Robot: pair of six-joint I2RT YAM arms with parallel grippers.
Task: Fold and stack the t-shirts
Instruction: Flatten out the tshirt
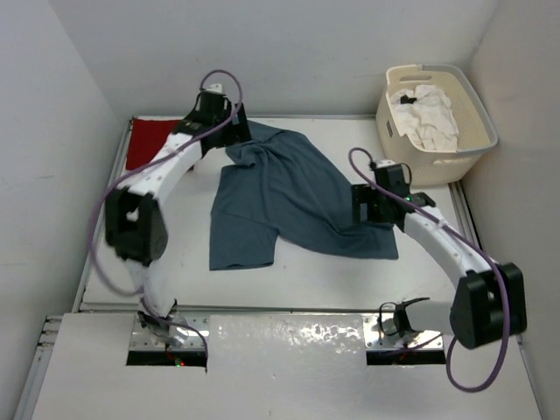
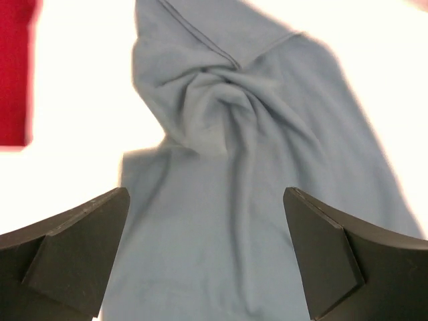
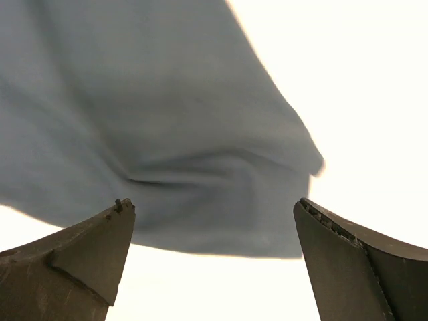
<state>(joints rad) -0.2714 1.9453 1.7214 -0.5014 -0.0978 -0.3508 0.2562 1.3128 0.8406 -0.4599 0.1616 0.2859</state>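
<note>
We see only part of the red t-shirt [image 1: 149, 140]. It lies at the 10 o'clock corner of the table [image 1: 306, 280], and the left arm [image 1: 166, 171] crosses in front of its right side. In the left wrist view the frame cuts it off at 10 o'clock, leaving a blurred red strip.

The white t-shirt [image 1: 430, 114] is crumpled inside the cream laundry basket [image 1: 437, 166] at 2 o'clock, so we cannot make out its full outline.

The slate blue-grey t-shirt [image 1: 289, 197] lies spread but rumpled at the middle of the table. Its 11 o'clock end is twisted into a bunch by the left wrist. Its 4 o'clock corner is partly covered by the right wrist. Both wrist views are overexposed, and the table reads as flat white.

The left arm rises from its base at 7 o'clock, bends at the elbow near the 9 o'clock edge, and reaches up to 11 o'clock. The left end effector [image 2: 206, 195] sits over the cloth just short of the twisted folds. Its fingers [image 2: 80, 247] are spread wide with nothing between them.

The right arm [image 1: 437, 236] sweeps from 5 o'clock out to 4 o'clock and back in toward the centre. The right end effector [image 3: 214, 204] hangs over a corner of the blue-grey shirt, likewise wide open and gripping nothing. We cannot tell whether either set of tips touches the cloth.
</note>
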